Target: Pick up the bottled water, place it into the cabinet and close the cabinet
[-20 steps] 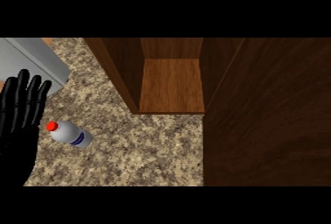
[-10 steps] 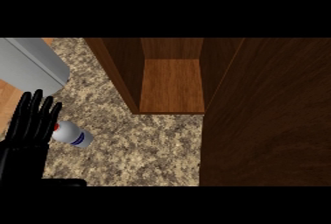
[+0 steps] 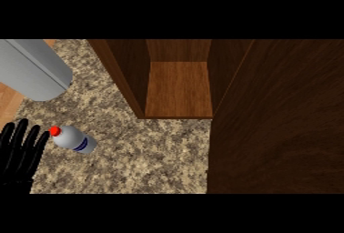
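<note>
Resting at the lower left edge of the view, a black hand (image 3: 20,152) shows with its fingers straight and spread, pointing up the picture, holding nothing. Which arm it belongs to cannot be told for sure, though it sits on the left side. Just beside its fingertips stands the water bottle (image 3: 74,139), upright on the speckled desk (image 3: 148,159), red cap on top; whether they touch cannot be told. Above them, at the upper left, a grey rounded object (image 3: 33,68) lies across the desk's corner. Further right stands the wooden cabinet (image 3: 178,88), open, its bare shelf visible. A dark wooden door panel (image 3: 279,123) fills the right side.
</note>
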### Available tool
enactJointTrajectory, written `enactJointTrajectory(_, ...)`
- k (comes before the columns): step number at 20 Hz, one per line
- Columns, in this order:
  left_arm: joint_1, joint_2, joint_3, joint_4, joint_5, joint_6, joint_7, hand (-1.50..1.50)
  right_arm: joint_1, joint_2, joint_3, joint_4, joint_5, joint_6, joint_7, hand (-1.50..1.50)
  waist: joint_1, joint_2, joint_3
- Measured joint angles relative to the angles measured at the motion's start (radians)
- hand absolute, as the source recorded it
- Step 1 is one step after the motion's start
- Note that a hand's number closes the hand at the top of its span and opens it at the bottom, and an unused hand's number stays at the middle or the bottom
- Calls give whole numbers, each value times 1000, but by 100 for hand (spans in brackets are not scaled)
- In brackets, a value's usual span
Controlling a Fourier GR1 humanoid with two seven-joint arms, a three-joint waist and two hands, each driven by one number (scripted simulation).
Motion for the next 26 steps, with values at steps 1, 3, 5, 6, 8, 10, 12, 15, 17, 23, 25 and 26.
enactJointTrajectory(1, 4, 5, 14, -5, 12, -5, 6, -150, 23, -6, -10, -8, -16, 16, -9, -150, -1, 0, 0)
enactJointTrajectory(3, 45, -3, -4, -15, -1, -18, -15, -150, 54, -6, -17, 13, -23, 43, -48, -150, -1, 0, 0)
enactJointTrajectory(5, 64, -3, 11, -16, 8, -33, -23, -150, 81, -3, -6, 10, -13, 59, -68, -150, -1, 0, 0)
enactJointTrajectory(6, 74, -8, 4, -21, 4, -33, -29, -150, 85, -3, -3, 7, -9, 61, -69, -150, -1, 0, 0)
enactJointTrajectory(8, 74, 5, 38, -22, 38, -48, -18, -150, 97, 3, 12, -1, 4, 63, -75, -150, -1, 0, 0)
enactJointTrajectory(10, 78, 9, 57, -26, 50, -61, -25, -150, 138, 6, 35, 3, 26, 79, -115, -150, -2, 0, 0)
enactJointTrajectory(12, 100, 10, 82, -14, 67, -98, -60, -150, 131, 2, 23, 18, 21, 85, -123, -150, -1, 0, 0)
enactJointTrajectory(15, 103, 3, 104, 16, 65, -121, -92, -150, 143, -3, 18, 26, 19, 95, -143, -150, -1, 0, 0)
enactJointTrajectory(17, 118, -5, 124, 25, 70, -132, -113, -150, 163, -5, 18, 26, 17, 109, -161, -150, -2, 0, 0)
enactJointTrajectory(23, 56, 12, 202, 143, 71, -143, -160, -150, 201, -7, 18, 38, 26, 138, -214, -150, -5, 0, 0)
enactJointTrajectory(25, 24, 27, 227, 206, 61, -154, -186, -150, 192, -6, 31, 41, 36, 127, -214, -150, -5, 1, 0)
enactJointTrajectory(26, 16, 37, 243, 242, 59, -170, -210, -150, 203, -3, 38, 48, 45, 135, -232, -150, -5, 1, 0)
